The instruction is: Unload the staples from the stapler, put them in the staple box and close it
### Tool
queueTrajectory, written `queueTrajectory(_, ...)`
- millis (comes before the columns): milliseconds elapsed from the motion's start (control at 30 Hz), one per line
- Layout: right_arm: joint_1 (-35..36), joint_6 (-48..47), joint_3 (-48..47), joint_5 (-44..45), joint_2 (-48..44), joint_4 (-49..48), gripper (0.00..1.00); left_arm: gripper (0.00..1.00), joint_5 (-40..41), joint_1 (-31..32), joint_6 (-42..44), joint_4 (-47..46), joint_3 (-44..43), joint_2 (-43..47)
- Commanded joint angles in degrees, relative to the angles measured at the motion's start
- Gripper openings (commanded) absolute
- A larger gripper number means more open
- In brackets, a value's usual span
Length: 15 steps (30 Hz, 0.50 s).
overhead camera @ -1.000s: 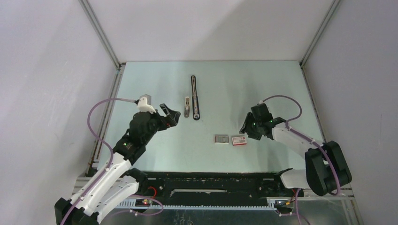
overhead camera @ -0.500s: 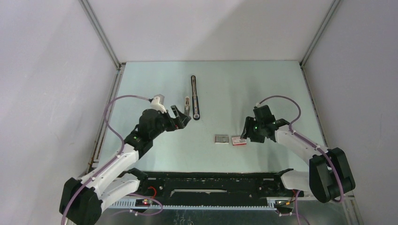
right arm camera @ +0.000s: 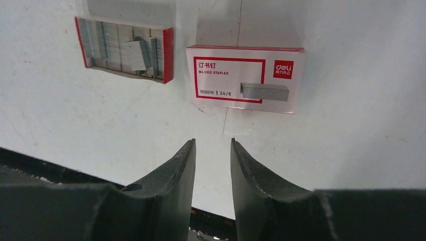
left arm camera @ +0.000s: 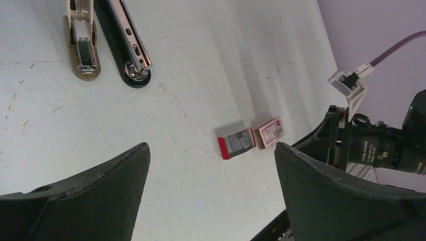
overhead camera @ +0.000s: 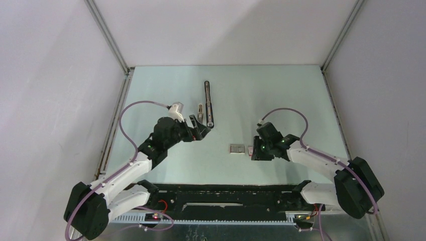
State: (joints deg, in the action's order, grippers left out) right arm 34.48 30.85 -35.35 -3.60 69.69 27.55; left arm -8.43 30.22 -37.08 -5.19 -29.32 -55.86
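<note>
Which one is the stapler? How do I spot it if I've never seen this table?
Look at the pale green table and go toward its far edge, near the middle. The stapler is the long, thin black bar lying there, pointing away from the arms. It is the longest thing, far longer than the short silvery stapler beside it.

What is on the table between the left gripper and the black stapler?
Nothing. The left wrist view shows only bare table between the left gripper and the stapler.

The left pincer [left arm camera: 211, 201] hangs wide open above the table [left arm camera: 211, 65]. The stapler [left arm camera: 125, 40] lies just beside a smaller one [left arm camera: 83, 42]. A red tray [left arm camera: 235, 144] and a box [left arm camera: 270, 132] sit well apart from them.
</note>
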Motion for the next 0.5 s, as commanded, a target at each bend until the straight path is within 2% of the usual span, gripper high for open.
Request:
queueTrajectory(0,3.7,4.5,0.6,8.1,2.7,-4.6,0.38,0.99,-1.0,0.3,0.7,-2.0,1.2,0.1)
queueTrajectory(133,5.2,6.2,0.7,11.9,5.5,-6.7,0.34,0.99,-1.1,0.4,0.7,-1.8,1.4,0.0)
queueTrajectory(467,6.9,7.7,0.6,14.1,9.4,-9.5,0.34,0.99,-1.3,0.4,0.7,-1.7,1.3,-0.1)
